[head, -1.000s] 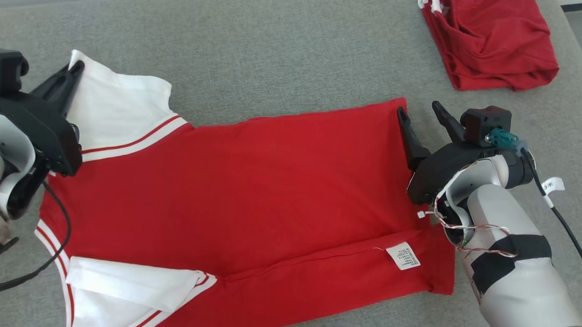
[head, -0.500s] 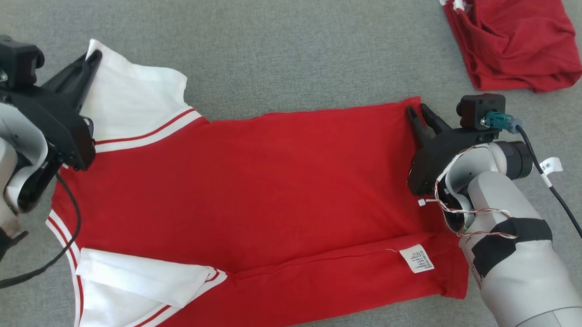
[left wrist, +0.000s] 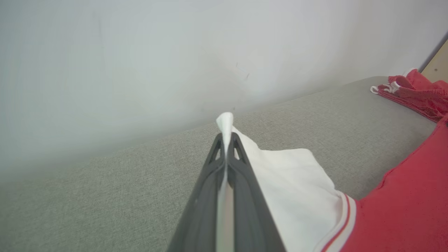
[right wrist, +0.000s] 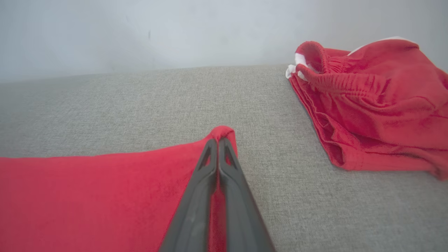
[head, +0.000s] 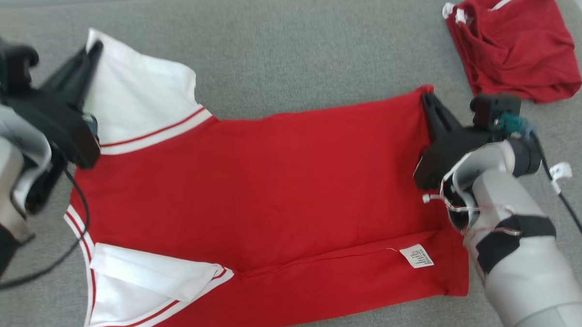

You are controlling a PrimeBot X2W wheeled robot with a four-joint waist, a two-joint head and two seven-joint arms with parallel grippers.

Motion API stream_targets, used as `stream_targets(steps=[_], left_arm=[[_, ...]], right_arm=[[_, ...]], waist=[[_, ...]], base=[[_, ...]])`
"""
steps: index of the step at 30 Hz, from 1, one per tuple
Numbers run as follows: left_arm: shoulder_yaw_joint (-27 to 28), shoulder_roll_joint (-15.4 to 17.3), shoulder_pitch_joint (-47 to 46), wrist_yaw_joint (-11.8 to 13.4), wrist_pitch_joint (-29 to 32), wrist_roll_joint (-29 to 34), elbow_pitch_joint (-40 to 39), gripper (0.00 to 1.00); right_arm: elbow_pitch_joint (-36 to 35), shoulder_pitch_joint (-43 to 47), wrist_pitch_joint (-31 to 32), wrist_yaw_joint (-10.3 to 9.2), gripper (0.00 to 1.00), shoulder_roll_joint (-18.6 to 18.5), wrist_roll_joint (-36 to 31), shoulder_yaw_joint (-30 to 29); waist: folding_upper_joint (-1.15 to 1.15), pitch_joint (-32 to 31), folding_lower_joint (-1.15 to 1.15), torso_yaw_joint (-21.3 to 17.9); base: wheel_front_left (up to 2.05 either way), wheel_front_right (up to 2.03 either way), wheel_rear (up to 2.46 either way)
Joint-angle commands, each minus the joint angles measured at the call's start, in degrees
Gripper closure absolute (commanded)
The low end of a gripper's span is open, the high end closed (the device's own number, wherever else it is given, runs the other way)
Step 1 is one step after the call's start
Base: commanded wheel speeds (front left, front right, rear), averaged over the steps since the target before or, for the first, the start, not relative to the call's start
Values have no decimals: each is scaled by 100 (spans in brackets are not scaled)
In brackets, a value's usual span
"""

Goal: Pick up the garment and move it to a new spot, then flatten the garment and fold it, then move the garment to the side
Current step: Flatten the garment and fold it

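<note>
At the left edge of the head view, the left gripper (head: 94,49) has its 2 dark fingers pressed together on the outer tip of the shirt's upper sleeve (head: 138,97). In the left wrist view the gripper (left wrist: 226,140) pinches white cloth, and a small peak of it pokes out past the fingertips.

The shirt (head: 271,182) lies spread sideways on the grey fabric surface (head: 300,47), neck end to the left, hem to the right. Its body is bright red and mostly smooth. Both sleeves are white, each joined to the body by a white band carrying 1 thin red stripe. The lower sleeve (head: 146,279) is doubled over on itself near the bottom edge of that view. A long strip of the body's near side is folded over along a straight crease, and a small white care label (head: 416,256) sits on that strip near the hem.

At the far hem corner, the right gripper (head: 429,99) is clamped on the red cloth; the right wrist view shows its fingers (right wrist: 210,164) meeting on the raised corner of the shirt (right wrist: 87,196).

Well apart, at the far right, lies a crumpled pair of red shorts (head: 513,45) with an elastic waistband and white drawstring ends.
</note>
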Motion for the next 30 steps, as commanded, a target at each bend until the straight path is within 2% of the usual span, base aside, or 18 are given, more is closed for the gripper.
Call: stream_targets(steps=[1, 4, 9, 14, 18, 24, 30], left_arm=[[10, 4, 140, 15, -80, -24, -35, 100], [11, 37, 489, 81, -335, -55, -264, 100], [63, 234, 1266, 325, -646, -82, -957, 100], [220, 439, 2320, 807, -807, -76, -1966, 100], [347, 451, 3160, 1192, -844, 61, -2702, 100], [611, 103, 4011, 1459, -844, 413, -3306, 100], [728, -219, 4459, 1412, -844, 561, -3237, 100]], right_arm=[[19, 154, -62, -15, 100, -10, 32, 23], [-59, 395, -278, -15, 100, -54, 178, 73], [-384, 990, -506, -15, 100, -195, 494, 198], [-897, 1618, -621, -15, 100, -399, 845, 208], [-1377, 2140, -674, -15, 100, -568, 1077, 44], [-2096, 2952, -553, -15, 100, -788, 1126, -320], [-2705, 3633, -265, -15, 100, -807, 1077, -779]], waist=[[0, -121, 0, 38], [0, -275, 0, 94], [0, -515, 0, 207], [0, -707, 0, 304], [0, -807, 0, 442], [0, -924, 0, 695], [0, -1043, 0, 852]], base=[[0, 0, 0], [0, 0, 0], [0, 0, 0], [0, 0, 0], [0, 0, 0], [0, 0, 0], [0, 0, 0]])
